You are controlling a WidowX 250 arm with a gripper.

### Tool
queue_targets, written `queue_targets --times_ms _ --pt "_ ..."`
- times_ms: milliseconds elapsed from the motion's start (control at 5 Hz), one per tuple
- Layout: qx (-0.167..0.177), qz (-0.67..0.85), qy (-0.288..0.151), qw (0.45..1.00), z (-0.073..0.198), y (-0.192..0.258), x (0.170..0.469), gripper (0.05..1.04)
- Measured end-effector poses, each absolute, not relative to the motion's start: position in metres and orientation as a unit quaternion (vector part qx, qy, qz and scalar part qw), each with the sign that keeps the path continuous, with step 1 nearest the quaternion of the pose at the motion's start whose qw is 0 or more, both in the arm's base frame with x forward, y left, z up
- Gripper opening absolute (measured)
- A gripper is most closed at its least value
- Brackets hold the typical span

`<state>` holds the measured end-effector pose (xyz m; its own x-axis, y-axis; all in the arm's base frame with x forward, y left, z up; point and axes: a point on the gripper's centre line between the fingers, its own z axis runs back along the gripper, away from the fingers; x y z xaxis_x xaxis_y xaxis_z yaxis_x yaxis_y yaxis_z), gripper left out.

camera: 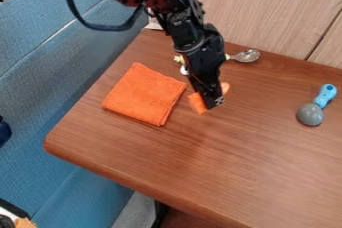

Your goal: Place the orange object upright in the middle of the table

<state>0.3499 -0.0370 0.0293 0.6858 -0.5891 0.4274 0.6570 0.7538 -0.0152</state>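
Orange object [198, 103] at 3 o'clock of folded cloth [143, 93], against gripper [214, 103]; whether pinched, we cannot tell. We'd check hold before lifting, carry toward 5 o'clock over table [267, 164], rotate upright, seat base flat, let go gently lest it topple.

Robot arm, WidowX 250 [182, 29], one, black, jointed: enters at the top edge, left of centre, and slants down and to the right. Cable [107, 27], black, one: looped out on the image-left side of the upper part. Gripper [213, 102], black, one: at the lower end, hanging tilted, tip downward.
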Motion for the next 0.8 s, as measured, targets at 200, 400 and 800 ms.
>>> queue_targets --times_ms 200,400,800 --pt "-0.128 -0.354 -0.282 0.882 0.04 -0.044 0.365 0.513" --pt "-0.169 -0.385 -0.3 0.856 0.024 -0.053 0.37 0.513" --pt "-0.197 -0.423 -0.319 0.825 0.016 -0.061 0.373 0.513"
